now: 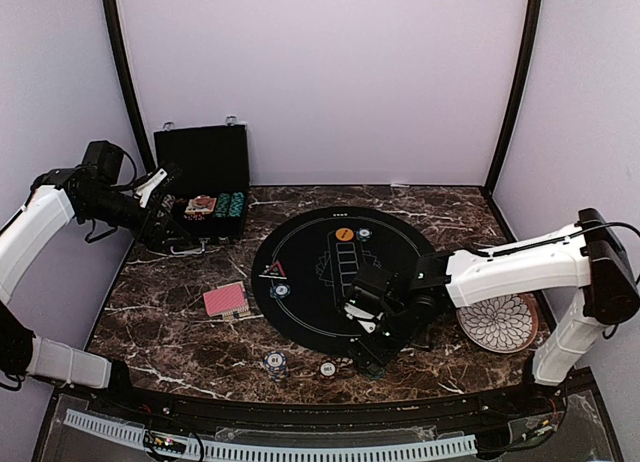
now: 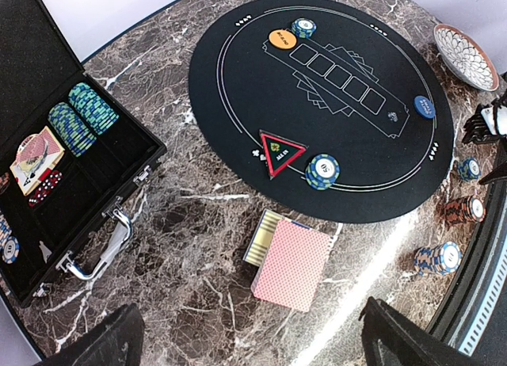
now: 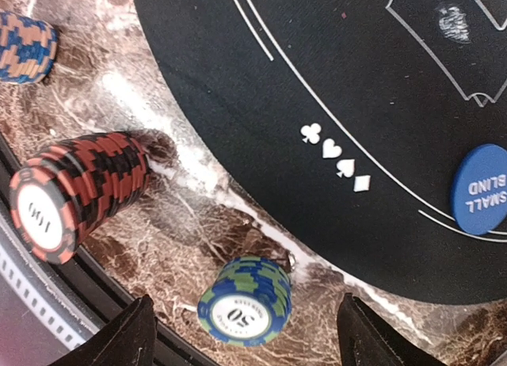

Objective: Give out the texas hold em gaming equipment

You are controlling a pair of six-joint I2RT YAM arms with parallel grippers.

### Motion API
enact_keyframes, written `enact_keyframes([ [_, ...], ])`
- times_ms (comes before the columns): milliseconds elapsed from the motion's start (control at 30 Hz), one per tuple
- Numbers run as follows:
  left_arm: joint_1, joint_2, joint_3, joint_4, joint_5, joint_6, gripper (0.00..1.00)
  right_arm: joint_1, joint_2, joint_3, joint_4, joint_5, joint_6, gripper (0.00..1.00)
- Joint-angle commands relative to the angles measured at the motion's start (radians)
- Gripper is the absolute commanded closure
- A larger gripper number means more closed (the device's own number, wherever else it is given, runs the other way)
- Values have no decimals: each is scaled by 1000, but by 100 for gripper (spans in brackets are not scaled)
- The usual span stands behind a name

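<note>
Marble bench (image 1: 170, 322) carries a round black mat (image 1: 300, 302) printed with white card outlines and a row of four suit symbols near its edge. Black case (image 1: 205, 162) is open at the far left corner, with teal chip rows (image 2: 79, 116) and a few cards inside. White patterned plate (image 1: 498, 322) is on the right, off the mat, beside the right arm. Pink-backed card deck (image 2: 291, 263) is flat on the bench, just off the mat's left edge.

Left fingers (image 2: 103, 342) are spread wide with nothing between them, held above the bench near the case. In the wrist view the deck lies below the gap, well apart from both tips.

Red-black chip stack (image 3: 79, 196) is on the bench near the front edge, top reads "100". Orange-blue chip stack (image 3: 24, 47) is further along the same edge, no readable face. Blue-green chip stack (image 3: 245, 300), top reads "50", sits on the bench just off the mat.

Right fingers (image 3: 119, 342) are spread, with the "50" stack between the two tips. There is a gap on each side and no contact.

Blue button (image 3: 481, 189) is on the mat's near edge and reads "SMALL BLIND". Orange button (image 2: 281, 39) is on the mat's far side, writing too small to read, with a small chip stack (image 2: 303, 27) just beside it. Red-edged triangle marker (image 2: 280, 151) is on the mat's left part, another blue-green stack (image 2: 322, 171) just beside it.
</note>
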Motion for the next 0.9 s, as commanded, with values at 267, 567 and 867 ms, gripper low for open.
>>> enact_keyframes([
  [267,-6,-13,38,-29,15,6,1,20,58,-16,62,2,-18,23],
  [567,-6,-10,39,-28,14,8,1,21,57,-37,69,5,-16,33],
  [867,-6,-10,39,-27,11,7,1,21,60,-44,77,5,-12,45],
])
